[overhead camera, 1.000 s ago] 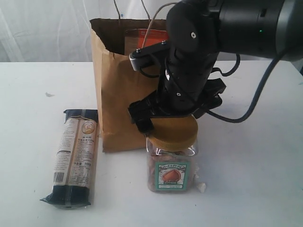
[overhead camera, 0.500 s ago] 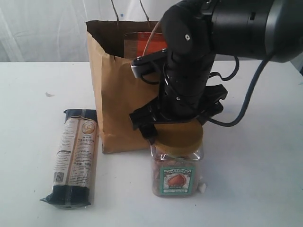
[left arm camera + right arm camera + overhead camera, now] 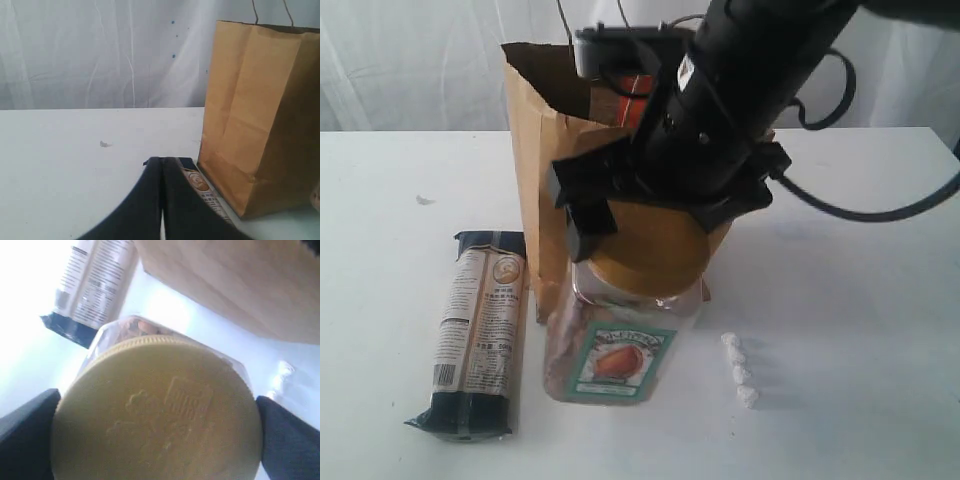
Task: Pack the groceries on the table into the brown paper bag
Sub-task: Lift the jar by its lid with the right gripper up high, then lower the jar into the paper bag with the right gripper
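- Item in hand: clear plastic tan-lidded nut jar [image 3: 615, 350] with a green-bordered label. It hangs tilted in front of the bag, its base swung towards the packet, and appears to be raised off the table.
- Right gripper [image 3: 660, 212]: set over the jar from above. Its black fingers [image 3: 27, 435] are spread wide and press on opposite sides of the round tan screw lid [image 3: 157, 415]. The grip is on the lid alone, not the body.
- Left gripper [image 3: 161, 195]: fingers closed flat together and holding nothing, well above the table and pointing sideways, with the packet ahead of it.
- Tall kraft brown paper bag [image 3: 545, 180]: upright on the large flat white tabletop [image 3: 860, 300], mouth open, just behind the jar.
- Long dark-blue and beige packet [image 3: 480, 325]: lying flat beside the bag, near the jar, untouched.
- Small white crumbs [image 3: 740, 370]: a short row on the table, on the jar's other side; not for packing.
- Step judged: carrying the jar to the bag, with the lift begun and the drop-in not yet done.
- Next move calls for: raising the jar above the bag's rim, centring it over the mouth, then lowering it before the fingers part. A tilted jar could catch the paper edge or tip the bag.
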`<state>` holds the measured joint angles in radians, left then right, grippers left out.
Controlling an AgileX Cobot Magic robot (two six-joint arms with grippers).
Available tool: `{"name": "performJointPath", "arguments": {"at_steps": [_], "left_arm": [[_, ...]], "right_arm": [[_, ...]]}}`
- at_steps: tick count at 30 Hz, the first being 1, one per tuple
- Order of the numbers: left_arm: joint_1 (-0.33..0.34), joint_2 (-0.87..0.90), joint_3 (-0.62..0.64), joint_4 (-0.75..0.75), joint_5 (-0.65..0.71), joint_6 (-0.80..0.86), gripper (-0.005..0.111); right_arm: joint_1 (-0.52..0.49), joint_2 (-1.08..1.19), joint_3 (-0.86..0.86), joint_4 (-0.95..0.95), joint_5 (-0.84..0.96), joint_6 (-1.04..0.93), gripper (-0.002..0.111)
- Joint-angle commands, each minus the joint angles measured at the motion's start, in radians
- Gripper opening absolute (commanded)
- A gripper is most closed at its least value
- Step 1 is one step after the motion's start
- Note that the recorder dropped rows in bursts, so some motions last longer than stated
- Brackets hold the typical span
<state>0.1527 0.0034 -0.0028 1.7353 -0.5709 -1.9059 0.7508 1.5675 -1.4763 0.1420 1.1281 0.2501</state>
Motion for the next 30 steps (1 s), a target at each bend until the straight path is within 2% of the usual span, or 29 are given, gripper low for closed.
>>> {"name": "performJointPath", "arguments": {"at_steps": [1,4,8,12,16,20,25,30], "left_arm": [[0.001,-0.003,0.003,0.009,-0.003,0.0,0.0],[0.001,-0.003,0.003,0.009,-0.003,0.0,0.0],[0.001,-0.003,0.003,0.009,-0.003,0.0,0.0],[0.001,-0.003,0.003,0.009,-0.003,0.0,0.0],[0.001,-0.003,0.003,0.009,-0.003,0.0,0.0],[0.001,-0.003,0.003,0.009,-0.003,0.0,0.0],[0.001,-0.003,0.003,0.009,-0.003,0.0,0.0],[0.001,-0.003,0.003,0.009,-0.005,0.0,0.0]], "right_arm": [[-0.004,-0.066,-0.039,0.067,-0.01,-0.019,0.005],[-0.004,-0.099,-0.064,0.152,-0.027,-0.051,0.005],[-0.004,-0.118,-0.118,0.365,-0.133,-0.164,0.004],[-0.004,-0.119,-0.188,0.496,-0.378,-0.311,0.003],[-0.004,-0.116,-0.237,0.389,-0.655,-0.348,0.0],[-0.018,-0.091,-0.249,0.247,-0.831,-0.348,0.0],[-0.054,-0.045,-0.249,0.173,-0.871,-0.382,0.0],[-0.064,-0.009,-0.249,-0.034,-0.867,-0.385,0.0]]}}
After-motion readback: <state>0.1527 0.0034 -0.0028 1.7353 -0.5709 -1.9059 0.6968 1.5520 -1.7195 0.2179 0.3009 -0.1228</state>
